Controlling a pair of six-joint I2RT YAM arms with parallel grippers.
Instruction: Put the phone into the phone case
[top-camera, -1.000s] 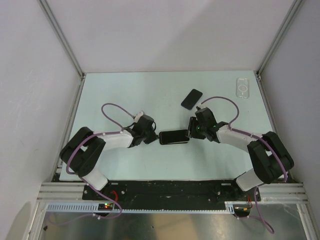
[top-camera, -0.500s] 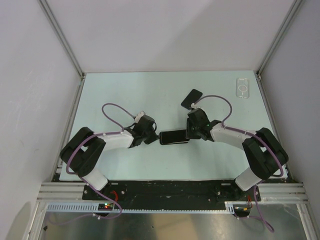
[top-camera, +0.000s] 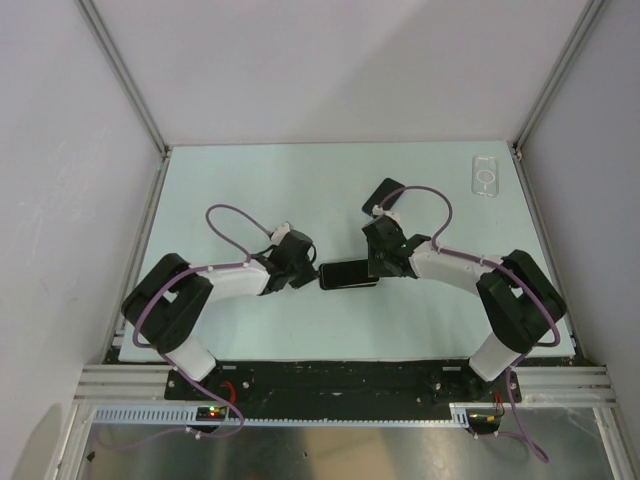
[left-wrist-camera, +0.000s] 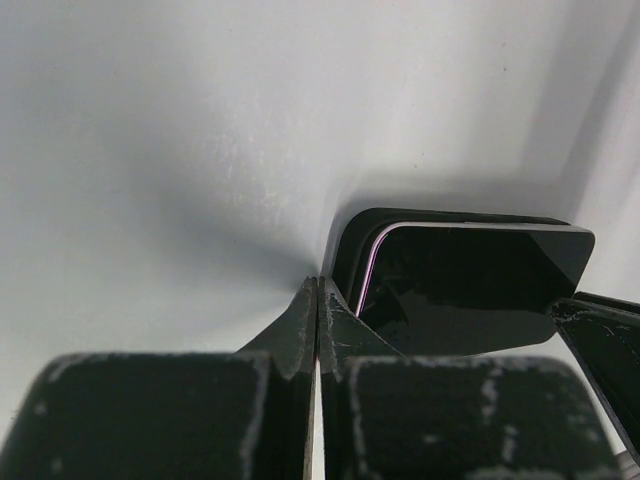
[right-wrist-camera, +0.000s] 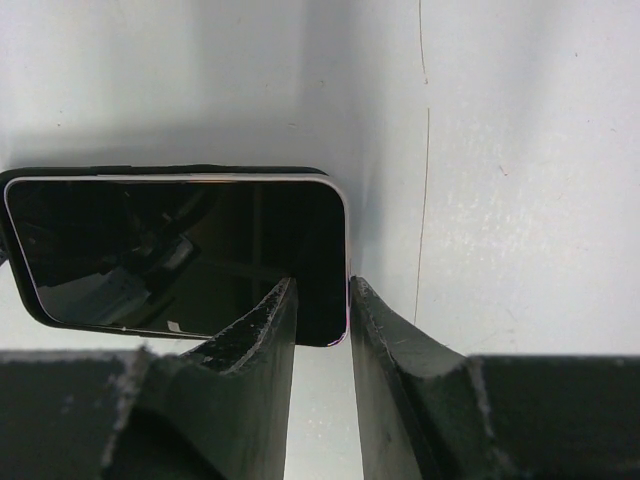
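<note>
I cannot tell if my right gripper (right-wrist-camera: 322, 290) really holds the phone (right-wrist-camera: 180, 250) by its thin end, so it may slip. My left gripper (left-wrist-camera: 317, 290) is closed.

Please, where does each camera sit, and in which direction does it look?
Top external: above and behind, looking down at the table, left arm and right arm.
Left wrist: looks along its touching fingers at the phone's one end.
Right wrist: looks down past its fingers at the other end.
All three show the phone.
</note>
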